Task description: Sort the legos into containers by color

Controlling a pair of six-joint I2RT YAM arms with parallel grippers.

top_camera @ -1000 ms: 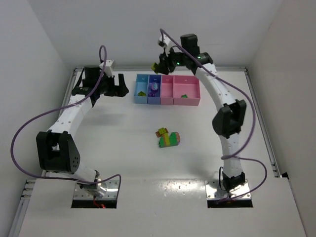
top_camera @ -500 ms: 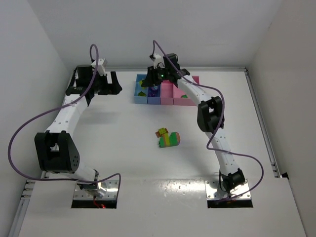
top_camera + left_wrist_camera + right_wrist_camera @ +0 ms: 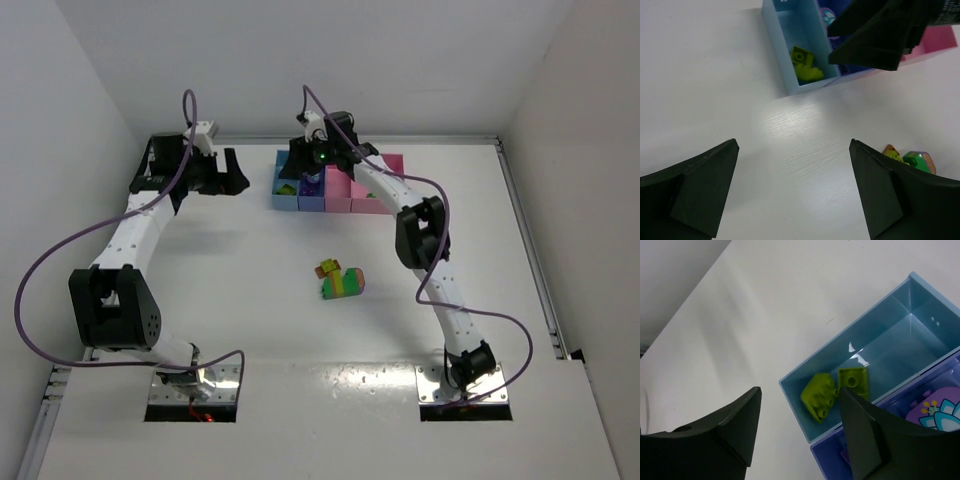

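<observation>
The right fingers [image 3: 725, 435] hang above the light blue bin [image 3: 905, 335], spread apart with nothing between them. Two lime-green bricks [image 3: 819, 396] lie side by side in the end of that bin nearer the arm bases, below the gap between the fingers. The left fingers [image 3: 695, 190] stand wide apart and empty over the bare surface [image 3: 790, 130], just left of the bin. A striped clump of bricks [image 3: 340, 281] sits on the surface well apart from the bin, toward the arm bases.
</observation>
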